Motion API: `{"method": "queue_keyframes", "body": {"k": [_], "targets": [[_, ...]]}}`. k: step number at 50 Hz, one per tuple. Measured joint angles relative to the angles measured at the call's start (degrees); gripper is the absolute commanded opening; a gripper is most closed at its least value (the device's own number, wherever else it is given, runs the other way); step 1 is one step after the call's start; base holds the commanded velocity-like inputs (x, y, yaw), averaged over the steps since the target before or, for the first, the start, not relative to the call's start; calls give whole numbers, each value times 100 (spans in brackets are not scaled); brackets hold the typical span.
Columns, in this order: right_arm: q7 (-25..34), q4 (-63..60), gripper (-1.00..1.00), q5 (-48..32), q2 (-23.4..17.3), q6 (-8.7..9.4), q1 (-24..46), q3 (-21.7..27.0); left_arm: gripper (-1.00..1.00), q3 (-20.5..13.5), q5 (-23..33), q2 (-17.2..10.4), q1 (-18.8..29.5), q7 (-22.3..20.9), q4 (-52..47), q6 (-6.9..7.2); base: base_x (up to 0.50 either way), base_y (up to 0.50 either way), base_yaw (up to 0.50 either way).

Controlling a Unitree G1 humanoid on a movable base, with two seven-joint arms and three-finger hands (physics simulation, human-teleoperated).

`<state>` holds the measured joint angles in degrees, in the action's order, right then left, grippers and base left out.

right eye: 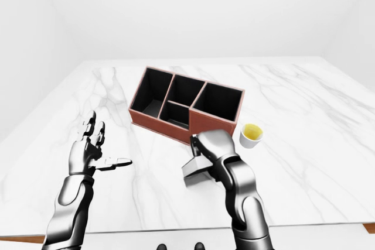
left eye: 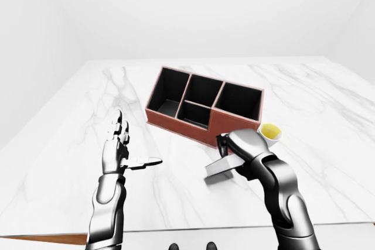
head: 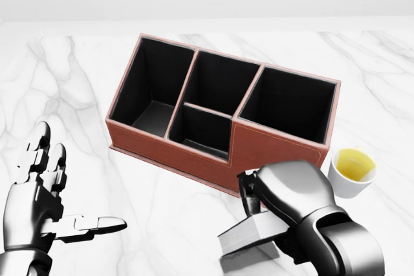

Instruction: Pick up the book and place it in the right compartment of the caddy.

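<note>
A reddish-brown caddy with black compartments stands slantwise on the marble table; its right compartment holds nothing. My right hand is shut on a grey book, held lifted and tilted just below the caddy's lower right wall in the head view. The book hangs above the tabletop in the left-eye view. My left hand is open at the lower left, fingers spread and thumb pointing right, far from the caddy.
A white cup with yellow liquid stands right of the caddy, close to my right hand. The marble table stretches wide on all sides; its near edge runs along the bottom of the left-eye view.
</note>
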<state>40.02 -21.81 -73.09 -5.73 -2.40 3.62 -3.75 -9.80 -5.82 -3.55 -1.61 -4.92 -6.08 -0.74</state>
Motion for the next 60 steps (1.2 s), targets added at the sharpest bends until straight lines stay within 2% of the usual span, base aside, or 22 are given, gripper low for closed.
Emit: {"method": "queue_keyframes", "body": {"k": [14,31,54,60], "targets": [[1,-836,-100,180,89,262,203,20,100,21,24,1,23,13,-30,26,0,0,0],[-4,-1536,-100,242,150,732,1067,94,100,44,31,5,59,19,-82,75,0,0,0],[-1,-1861,-100,264,33,740,2402,244,100,44,10,4,57,7,-102,82,0,0,0],[0,-1929,-100,324,-181,740,2804,225,100,36,-2,3,47,-1,-120,89,0,0,0]]}}
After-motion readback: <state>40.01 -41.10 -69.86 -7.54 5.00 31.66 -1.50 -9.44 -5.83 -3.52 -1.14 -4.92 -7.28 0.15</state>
